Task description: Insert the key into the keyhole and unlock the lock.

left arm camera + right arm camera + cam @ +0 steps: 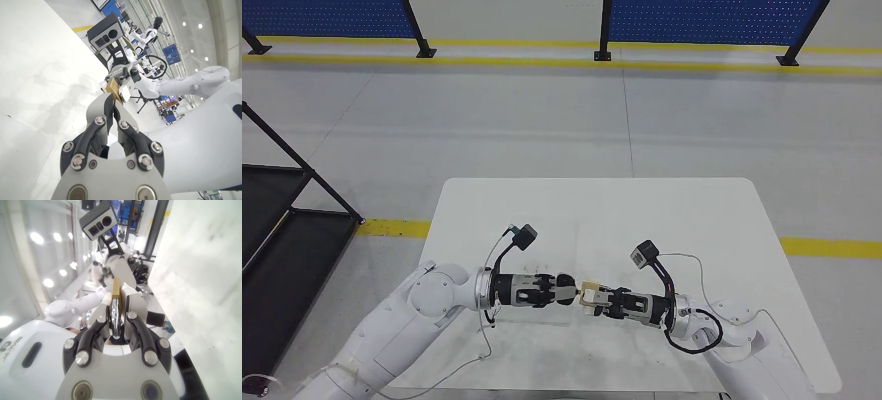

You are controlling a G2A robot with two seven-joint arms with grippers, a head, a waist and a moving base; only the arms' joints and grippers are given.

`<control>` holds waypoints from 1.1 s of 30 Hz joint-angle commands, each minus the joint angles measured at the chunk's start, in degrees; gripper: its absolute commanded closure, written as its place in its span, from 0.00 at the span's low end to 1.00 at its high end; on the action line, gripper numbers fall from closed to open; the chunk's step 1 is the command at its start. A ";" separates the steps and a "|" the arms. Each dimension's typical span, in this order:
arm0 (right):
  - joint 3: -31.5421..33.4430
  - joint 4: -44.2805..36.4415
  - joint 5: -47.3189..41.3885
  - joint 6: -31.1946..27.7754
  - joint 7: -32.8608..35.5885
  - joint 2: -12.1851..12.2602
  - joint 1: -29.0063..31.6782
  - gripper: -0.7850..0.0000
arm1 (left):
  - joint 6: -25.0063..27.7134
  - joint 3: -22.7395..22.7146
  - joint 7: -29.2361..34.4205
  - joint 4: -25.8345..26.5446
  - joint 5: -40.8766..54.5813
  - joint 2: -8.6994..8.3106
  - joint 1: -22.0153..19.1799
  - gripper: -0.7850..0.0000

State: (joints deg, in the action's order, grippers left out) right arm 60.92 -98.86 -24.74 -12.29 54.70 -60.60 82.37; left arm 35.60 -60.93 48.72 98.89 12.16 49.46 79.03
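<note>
Surroundings: your worktop (pixel 662 220) stands on a grey floor. A black rack (pixel 282 250) is at its 9 o'clock and a blue fence (pixel 702 20) at its 12 o'clock. A yellow line (pixel 822 246) shows at 3 and 9 o'clock.

Lock (pixel 592 293): brass, held over the worktop near its middle, between both tools.

Right tool (pixel 608 300): at the lock's 3 o'clock and clamped on the lock's body. Its white fingers (pixel 132 298) cover both flat faces. The chrome shackle (pixel 114 315) points back into that tool.

Left tool (pixel 570 290): at the lock's 9 o'clock. Its black pads (pixel 108 108) are pressed together, with the tips touching the lock's free end.

Obstructed: you cannot make out the key or the keyhole, because those pads hide them.
</note>
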 commanded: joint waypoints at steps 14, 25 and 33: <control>0.00 0.00 0.00 0.00 0.00 0.00 0.00 1.00 | 8.42 -2.85 -7.68 3.22 -14.92 0.04 2.95 1.00; 0.00 0.00 0.00 0.00 0.00 0.00 0.00 1.00 | 10.95 -6.10 -20.12 7.41 -34.98 0.38 6.91 1.00; 0.00 0.00 0.00 0.00 0.00 0.00 0.00 1.00 | 12.14 -7.01 -28.74 9.82 -48.12 0.79 9.72 1.00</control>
State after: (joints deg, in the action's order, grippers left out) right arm 60.92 -98.86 -24.74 -12.29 54.70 -60.60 82.38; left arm 47.58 -67.82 21.05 108.47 -34.53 50.20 88.54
